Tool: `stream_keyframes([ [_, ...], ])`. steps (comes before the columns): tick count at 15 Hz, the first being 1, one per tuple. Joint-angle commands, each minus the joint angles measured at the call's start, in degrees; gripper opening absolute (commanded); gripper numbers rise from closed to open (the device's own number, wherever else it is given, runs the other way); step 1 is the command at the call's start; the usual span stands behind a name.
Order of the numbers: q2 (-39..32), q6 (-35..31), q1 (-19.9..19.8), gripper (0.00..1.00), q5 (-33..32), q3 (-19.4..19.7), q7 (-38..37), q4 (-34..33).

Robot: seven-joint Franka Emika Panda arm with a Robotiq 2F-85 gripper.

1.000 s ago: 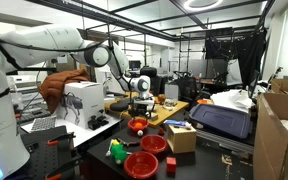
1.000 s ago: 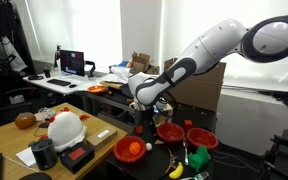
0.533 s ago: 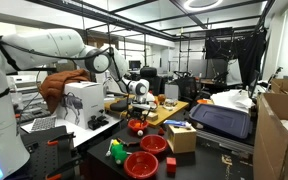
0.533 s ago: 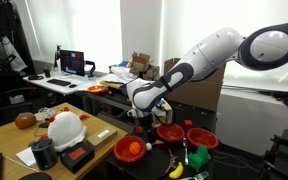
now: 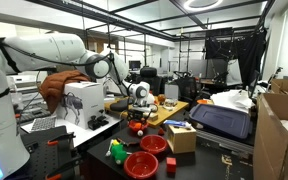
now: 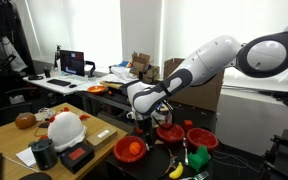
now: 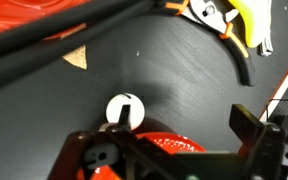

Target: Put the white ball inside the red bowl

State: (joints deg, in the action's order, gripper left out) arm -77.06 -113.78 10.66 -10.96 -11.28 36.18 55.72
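Ball position decides the coming move: the small, smooth white ball (image 7: 125,110) rests on the flat black desk (image 7: 189,70), just past the rim of the shallow round red bowl (image 7: 179,145) that fills the bottom of the wrist view. From the end effector (image 7: 172,128) it lies ahead and off toward the left-hand finger (image 7: 92,152), not centred in the gap. My judgement is that a sideways shift is needed before closing. Being round, it has no long axis to align with. It looks plain and matt, with one small dark mark on its face and a soft shadow to one side. The end effector stands wide open and holds nothing. In an exterior view it hangs low over a red bowl (image 6: 131,150); there the ball is small but visible.
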Motion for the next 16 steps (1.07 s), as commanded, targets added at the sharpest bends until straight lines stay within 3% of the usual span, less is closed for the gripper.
stream_keyframes([
  [1, -2.6, -2.7, 0.6, 1.0, -0.2, -0.3, 0.9, -3.0],
  [16, -3.3, -11.8, 2.6, 1.0, -8.5, 2.2, 1.3, -1.6],
])
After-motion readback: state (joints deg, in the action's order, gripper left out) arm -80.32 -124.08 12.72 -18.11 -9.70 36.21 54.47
